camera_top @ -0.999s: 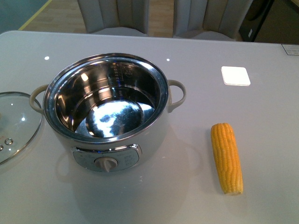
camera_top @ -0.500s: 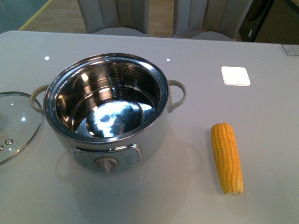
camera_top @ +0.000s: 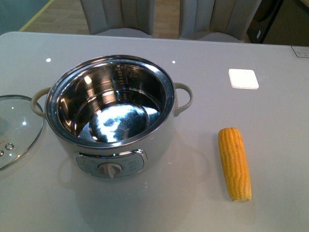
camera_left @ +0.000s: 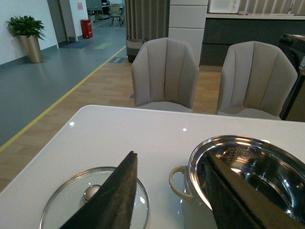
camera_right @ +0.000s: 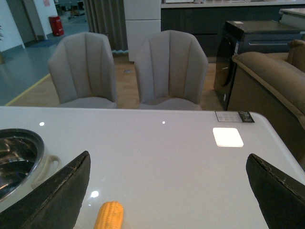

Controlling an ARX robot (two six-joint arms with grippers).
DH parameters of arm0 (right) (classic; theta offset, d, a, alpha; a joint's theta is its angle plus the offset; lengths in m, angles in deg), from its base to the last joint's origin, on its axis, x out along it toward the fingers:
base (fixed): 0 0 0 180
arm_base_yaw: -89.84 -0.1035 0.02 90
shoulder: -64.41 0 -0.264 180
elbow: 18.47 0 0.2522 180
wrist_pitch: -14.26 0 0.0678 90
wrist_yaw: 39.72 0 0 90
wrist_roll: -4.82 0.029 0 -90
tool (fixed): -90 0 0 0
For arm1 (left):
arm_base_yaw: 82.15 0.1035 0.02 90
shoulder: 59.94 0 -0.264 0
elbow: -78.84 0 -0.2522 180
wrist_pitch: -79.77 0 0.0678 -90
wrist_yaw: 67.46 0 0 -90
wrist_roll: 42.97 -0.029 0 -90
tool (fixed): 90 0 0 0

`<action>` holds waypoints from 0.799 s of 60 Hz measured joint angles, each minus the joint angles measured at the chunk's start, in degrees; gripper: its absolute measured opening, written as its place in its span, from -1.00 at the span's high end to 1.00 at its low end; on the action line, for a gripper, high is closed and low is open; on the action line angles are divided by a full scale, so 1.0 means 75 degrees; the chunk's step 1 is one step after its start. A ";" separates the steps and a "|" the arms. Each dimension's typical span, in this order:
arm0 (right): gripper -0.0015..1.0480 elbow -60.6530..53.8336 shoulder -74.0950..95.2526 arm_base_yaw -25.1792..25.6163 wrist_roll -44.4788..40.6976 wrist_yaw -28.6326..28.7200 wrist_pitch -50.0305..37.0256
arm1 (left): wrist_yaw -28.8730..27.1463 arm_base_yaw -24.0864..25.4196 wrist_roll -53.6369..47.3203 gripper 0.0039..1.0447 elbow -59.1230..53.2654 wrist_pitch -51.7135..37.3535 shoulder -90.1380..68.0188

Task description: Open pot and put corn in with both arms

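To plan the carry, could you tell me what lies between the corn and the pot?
Nothing; the front view shows only bare white table between the corn and the pot.

Open pot (camera_top: 154, 142) and corn (camera_top: 234, 164), apart on the desk (camera_top: 280, 145).
Pot upright, cream, shiny steel bowl, 2 loop handles, knob facing front; corn yellow, huskless, lying flat to its right.
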 joint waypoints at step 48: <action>-0.83 0.2288 0.5948 -0.0761 0.2165 0.0420 0.2824 | 0.0000 0.0000 0.0000 -0.88 0.0000 0.0000 0.0006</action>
